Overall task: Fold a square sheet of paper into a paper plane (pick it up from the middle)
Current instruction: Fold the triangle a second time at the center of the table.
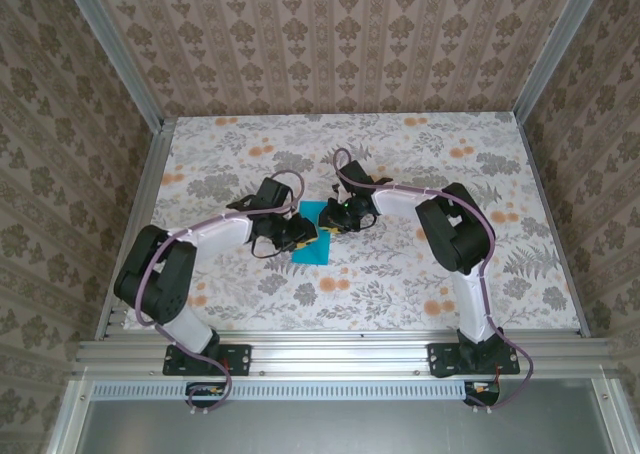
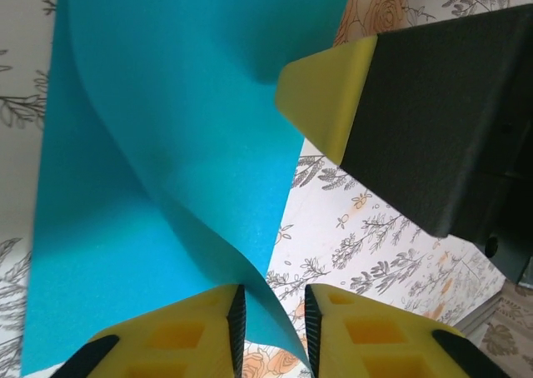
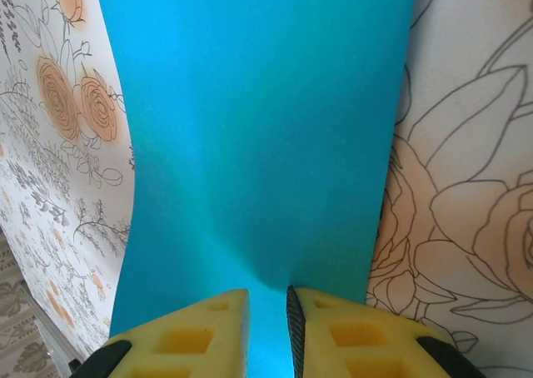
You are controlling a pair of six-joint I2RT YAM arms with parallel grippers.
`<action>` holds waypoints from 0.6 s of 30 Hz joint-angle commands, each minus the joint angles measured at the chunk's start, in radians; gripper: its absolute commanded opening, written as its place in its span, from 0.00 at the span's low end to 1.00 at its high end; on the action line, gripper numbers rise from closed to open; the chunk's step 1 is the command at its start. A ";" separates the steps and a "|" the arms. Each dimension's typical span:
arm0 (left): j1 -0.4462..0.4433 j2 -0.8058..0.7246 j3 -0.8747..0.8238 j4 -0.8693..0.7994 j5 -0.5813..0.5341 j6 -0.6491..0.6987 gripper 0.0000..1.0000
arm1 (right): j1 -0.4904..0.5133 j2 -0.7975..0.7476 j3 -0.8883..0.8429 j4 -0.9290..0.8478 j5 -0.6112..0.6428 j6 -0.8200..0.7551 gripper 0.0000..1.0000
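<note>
**Early fold under way, neither gripper holding the sheet**

The sheet of paper [image 1: 310,248] is sitting at the middle of the floral table [image 1: 420,284], between the two arms. It is not lying flat: in the left wrist view it is curving up off the surface in a loose wave. The right gripper [image 3: 268,328] is slightly open over it, with the paper showing through the narrow slot between the yellow pads. The left gripper [image 2: 273,332] is standing slightly parted. Its gap is plainly wider than the thin edge running through it, so it is clamping nothing. One yellow fingertip [image 2: 326,87] of the right gripper is showing against the sheet's upper edge in that same view.

No pointed dart shape is showing, so I am judging this to be an early fold, well short of a finished plane. The next move is calling for the left gripper either to back clear without dragging the loose edge or to close on it again. The edges then need lining up before any crease is pressed. With no grip on it, the limp sheet is liable to twist.
</note>
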 commanded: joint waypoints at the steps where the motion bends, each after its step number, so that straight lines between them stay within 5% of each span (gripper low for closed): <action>1: -0.005 0.024 0.035 0.026 0.018 -0.005 0.31 | -0.003 0.035 0.002 -0.065 -0.002 -0.008 0.24; 18: 0.000 0.080 0.027 0.113 0.022 -0.007 0.44 | -0.027 0.028 -0.017 -0.031 -0.053 0.020 0.30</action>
